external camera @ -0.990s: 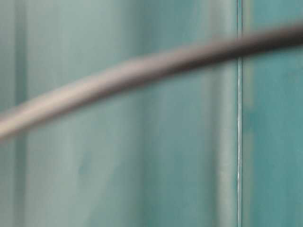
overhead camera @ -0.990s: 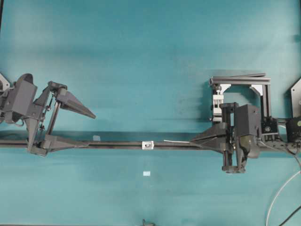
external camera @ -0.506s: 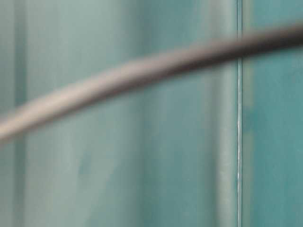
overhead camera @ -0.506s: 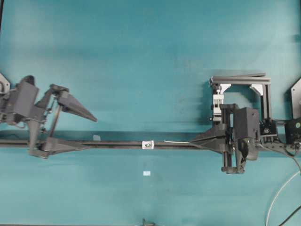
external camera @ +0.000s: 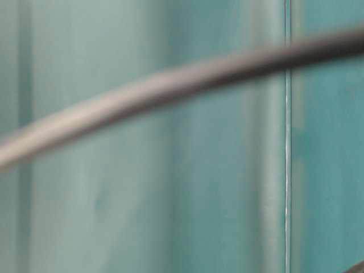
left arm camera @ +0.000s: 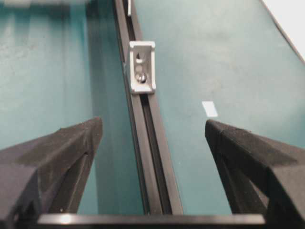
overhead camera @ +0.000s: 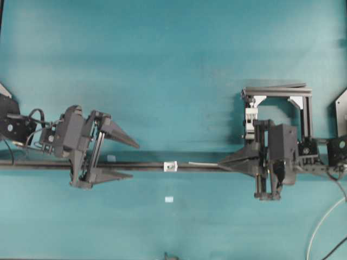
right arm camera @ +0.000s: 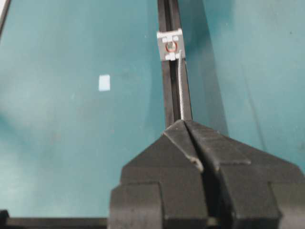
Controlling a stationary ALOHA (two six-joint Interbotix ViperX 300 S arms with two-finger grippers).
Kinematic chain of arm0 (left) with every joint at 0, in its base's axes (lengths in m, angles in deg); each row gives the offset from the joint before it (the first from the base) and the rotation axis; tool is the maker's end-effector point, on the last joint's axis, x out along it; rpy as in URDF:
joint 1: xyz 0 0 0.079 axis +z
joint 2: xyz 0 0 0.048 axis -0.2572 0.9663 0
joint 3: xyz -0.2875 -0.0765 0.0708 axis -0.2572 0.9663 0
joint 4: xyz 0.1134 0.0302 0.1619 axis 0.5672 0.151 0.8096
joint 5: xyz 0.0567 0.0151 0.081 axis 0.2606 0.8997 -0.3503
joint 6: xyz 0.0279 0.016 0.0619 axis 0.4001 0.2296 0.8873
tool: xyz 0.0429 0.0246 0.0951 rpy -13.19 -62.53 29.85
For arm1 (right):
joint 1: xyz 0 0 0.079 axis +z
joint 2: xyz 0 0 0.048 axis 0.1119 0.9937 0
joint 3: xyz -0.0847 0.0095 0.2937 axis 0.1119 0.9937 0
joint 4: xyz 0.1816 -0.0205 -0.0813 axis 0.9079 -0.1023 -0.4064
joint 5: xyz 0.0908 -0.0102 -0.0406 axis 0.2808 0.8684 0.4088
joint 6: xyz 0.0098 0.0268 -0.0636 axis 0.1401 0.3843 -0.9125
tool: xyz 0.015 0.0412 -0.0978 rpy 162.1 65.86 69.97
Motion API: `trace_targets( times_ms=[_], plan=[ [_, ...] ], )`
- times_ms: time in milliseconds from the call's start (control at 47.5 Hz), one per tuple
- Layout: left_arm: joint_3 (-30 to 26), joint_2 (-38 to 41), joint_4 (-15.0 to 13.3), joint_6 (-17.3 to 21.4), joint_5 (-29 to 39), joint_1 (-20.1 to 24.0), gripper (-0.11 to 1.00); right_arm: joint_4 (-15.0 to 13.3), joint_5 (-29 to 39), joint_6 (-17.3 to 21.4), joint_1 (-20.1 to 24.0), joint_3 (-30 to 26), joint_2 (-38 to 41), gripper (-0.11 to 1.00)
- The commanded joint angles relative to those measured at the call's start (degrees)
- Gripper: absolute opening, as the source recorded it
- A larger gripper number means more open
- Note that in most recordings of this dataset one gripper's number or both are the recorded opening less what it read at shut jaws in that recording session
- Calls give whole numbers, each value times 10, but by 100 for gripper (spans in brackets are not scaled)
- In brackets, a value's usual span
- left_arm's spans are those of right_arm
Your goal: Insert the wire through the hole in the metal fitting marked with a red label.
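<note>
I count one wire [right arm camera: 181,90], one metal fitting [overhead camera: 171,167] on one black rail [overhead camera: 141,166], and two grippers. My right gripper [right arm camera: 187,125] is clenched on the wire, whose free tip lies just beside the fitting's right face, near the hole [right arm camera: 170,46] but not through it. My left gripper [overhead camera: 133,160] is released, jaws spread either side of the rail, well left of the fitting. Bare teal surface [overhead camera: 162,65] lies on both sides of the rail.
</note>
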Motion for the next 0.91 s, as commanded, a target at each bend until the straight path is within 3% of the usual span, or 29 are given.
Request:
trace_targets(
  times_ms=[0, 885],
  plan=[
    [-5, 11, 0, 1, -9, 0, 73, 0, -5, 2, 2, -13, 5, -1],
    [-34, 43, 1, 23, -33, 10, 72, 0, -55, 3, 17, -27, 52, -1]
  ],
)
